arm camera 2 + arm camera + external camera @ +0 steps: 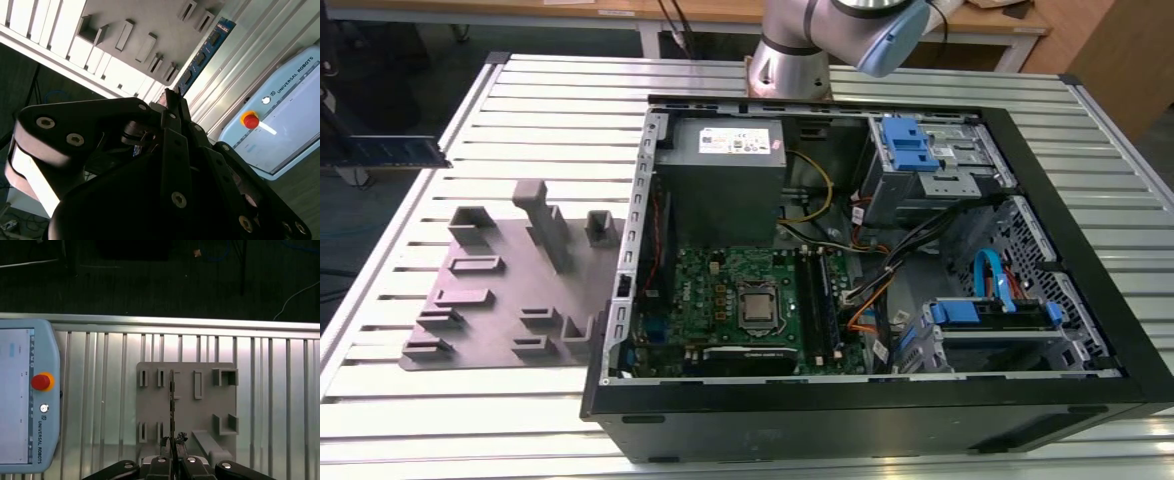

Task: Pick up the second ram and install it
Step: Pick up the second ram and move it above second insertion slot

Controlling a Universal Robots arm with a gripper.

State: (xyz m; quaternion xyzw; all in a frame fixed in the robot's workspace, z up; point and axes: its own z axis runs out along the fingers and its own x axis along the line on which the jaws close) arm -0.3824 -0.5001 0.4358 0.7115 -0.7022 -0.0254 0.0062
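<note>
Two fingers of the gripper (172, 442) are clamped shut near the middle of the second ram (171, 395), held edge-on with the grey slotted tray (205, 410) beyond. Even gripped near its middle, the stick may still twist and meet its motherboard (747, 300) slot askew. Nearby, a pendant (25, 395) with a red button (41, 381) carries small lettering.

We lose one end of the second ram (207, 50) behind the hand (172, 100) in the second wrist view.
</note>
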